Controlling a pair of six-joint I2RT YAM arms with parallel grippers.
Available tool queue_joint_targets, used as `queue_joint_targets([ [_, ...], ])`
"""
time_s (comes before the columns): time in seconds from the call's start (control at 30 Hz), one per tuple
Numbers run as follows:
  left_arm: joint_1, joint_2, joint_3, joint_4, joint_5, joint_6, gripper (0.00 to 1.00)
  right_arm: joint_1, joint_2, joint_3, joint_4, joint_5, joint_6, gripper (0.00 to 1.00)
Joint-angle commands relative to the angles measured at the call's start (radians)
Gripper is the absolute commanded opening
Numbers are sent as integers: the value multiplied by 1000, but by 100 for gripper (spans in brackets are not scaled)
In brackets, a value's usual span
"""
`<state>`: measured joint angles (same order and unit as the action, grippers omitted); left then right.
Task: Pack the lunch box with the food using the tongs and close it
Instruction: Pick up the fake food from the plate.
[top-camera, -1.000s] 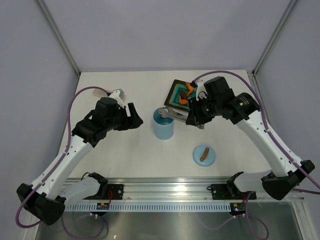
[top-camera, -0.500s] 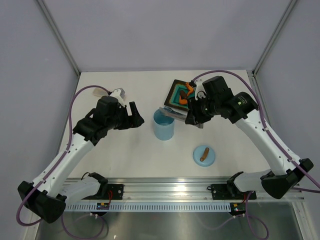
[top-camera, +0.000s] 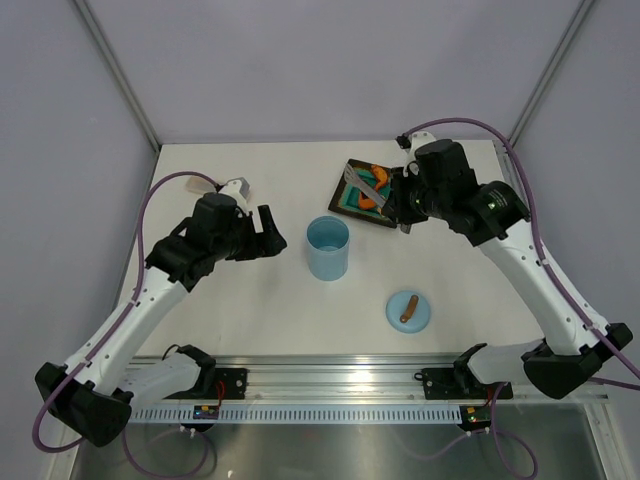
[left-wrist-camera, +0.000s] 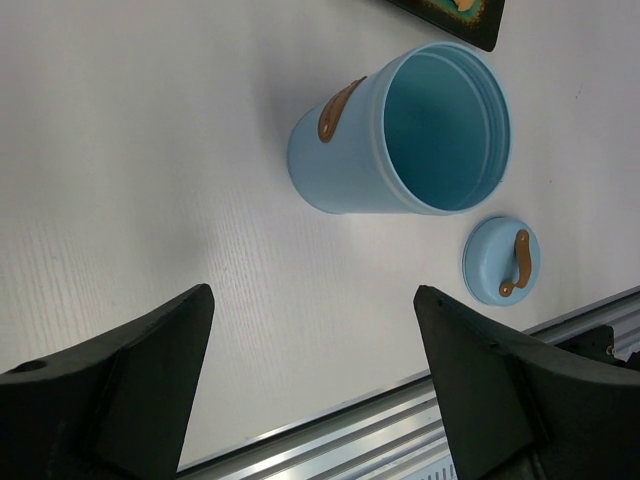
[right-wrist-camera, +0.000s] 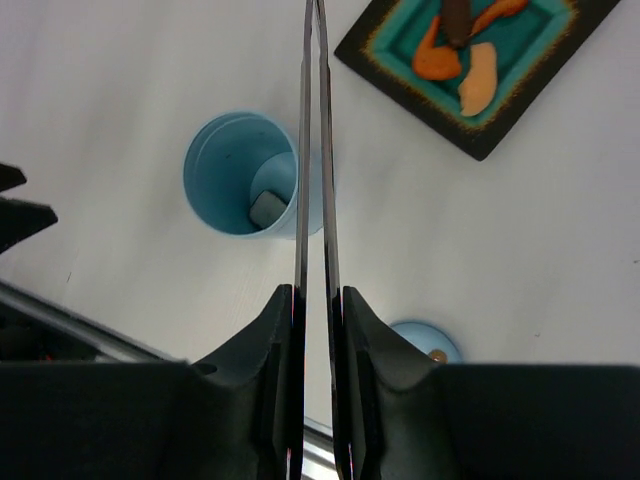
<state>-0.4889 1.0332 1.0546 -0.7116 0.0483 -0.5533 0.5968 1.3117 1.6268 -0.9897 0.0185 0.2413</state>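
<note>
The light blue lunch box (top-camera: 328, 247) stands upright and uncovered mid-table, and a pale piece (right-wrist-camera: 268, 208) lies at its bottom. Its round lid (top-camera: 408, 309) lies flat on the table to the near right. My right gripper (top-camera: 400, 205) is shut on the silvery tongs (top-camera: 362, 180). Their two arms (right-wrist-camera: 313, 150) are squeezed almost together, with the tips over the teal plate (top-camera: 347, 200). Orange and brown food (right-wrist-camera: 432, 60) lies on that plate. My left gripper (top-camera: 270, 232) hangs open and empty left of the lunch box (left-wrist-camera: 400, 135).
The aluminium rail (top-camera: 330, 385) runs along the table's near edge. Grey walls close in the left, back and right. The plate (right-wrist-camera: 400, 70) sits at the back right, close to my right arm.
My right arm has swung the tongs from above the lunch box back over the plate, and the tongs' arms have closed further. The left arm has barely moved.
</note>
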Motion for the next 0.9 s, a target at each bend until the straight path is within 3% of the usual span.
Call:
queue_joint_targets([
  [0.0, 4, -30, 38, 11, -25, 19, 86, -23, 52, 90, 39, 170, 46, 18],
  [0.3, 4, -50, 31, -11, -27, 27, 86, -219, 248, 130, 77, 89, 67, 26],
  [0.5, 4, -51, 25, -12, -24, 29, 86, -246, 362, 182, 98, 103, 52, 37],
  [0.87, 3, -36, 25, -11, -19, 39, 86, -252, 569, 349, 73, 165, -11, 50],
])
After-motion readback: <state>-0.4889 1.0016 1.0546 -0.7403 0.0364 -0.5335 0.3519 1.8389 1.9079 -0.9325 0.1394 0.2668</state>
